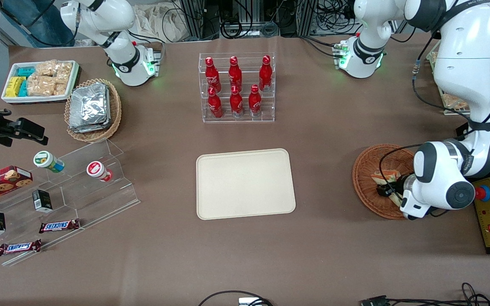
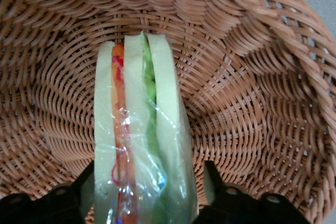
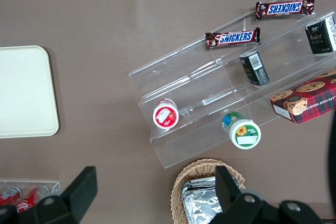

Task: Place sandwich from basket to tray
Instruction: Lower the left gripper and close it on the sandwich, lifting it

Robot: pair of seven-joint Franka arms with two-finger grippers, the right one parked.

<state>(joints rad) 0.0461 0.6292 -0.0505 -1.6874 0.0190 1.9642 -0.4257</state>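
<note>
The sandwich [image 1: 382, 176] stands on its edge in the reddish-brown wicker basket [image 1: 366, 170] at the working arm's end of the table. My left gripper [image 1: 391, 192] is lowered into the basket. In the left wrist view the plastic-wrapped sandwich [image 2: 136, 129] sits between the two black fingers [image 2: 212, 182], and the gripper [image 2: 149, 176] is open around it. A thin strip of the basket's weave [image 2: 252, 103] shows between one finger and the bread. The cream tray [image 1: 245, 183] lies bare mid-table, toward the parked arm from the basket, and also appears in the right wrist view as the tray [image 3: 23, 93].
A clear rack of red bottles [image 1: 237, 87] stands farther from the front camera than the tray. A tan basket of foil packets [image 1: 93, 108], a white snack bin [image 1: 41, 80] and a stepped acrylic shelf [image 1: 70, 187] lie toward the parked arm's end. A yellow control box [image 1: 489, 212] sits beside the basket.
</note>
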